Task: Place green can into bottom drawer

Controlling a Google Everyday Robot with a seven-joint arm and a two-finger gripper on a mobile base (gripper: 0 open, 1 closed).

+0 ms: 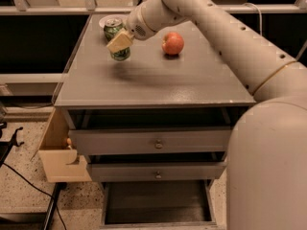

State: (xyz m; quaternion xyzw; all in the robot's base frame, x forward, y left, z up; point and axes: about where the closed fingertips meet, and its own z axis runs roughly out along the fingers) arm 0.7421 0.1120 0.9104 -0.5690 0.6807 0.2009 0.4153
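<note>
- The step in hand is the grasp and pick-up: the end effector (120, 42) is at the green can (121, 55), to the left of the apple (172, 43) on the grey surface (158, 83).
- The end effector looks closed around the can. One pale finger (120, 40) lies across the front of the can, so I judge that it holds the can.
- The can leans a little, with its silver top toward the back, further from the apple.
- The bottom drawer (158, 205) is open and lies far below the apple, at the foot of the cabinet, under two closed drawers with knobs (156, 143).
- The next move, in my judgement, calls for carrying the can forward over the front edge, then going down to the open drawer without hitting the two drawers above it.
- The second finger is hidden behind the can.
- The base of the can is just above the surface.
- A white dish (102, 20) behind the can is partly covered by it.
- The front of the bottom drawer is cut off by the lower edge, and the big arm (259, 143) covers the right side of the cabinet.
- A wooden box (57, 159) stands low at the left, far from the apple.
</note>
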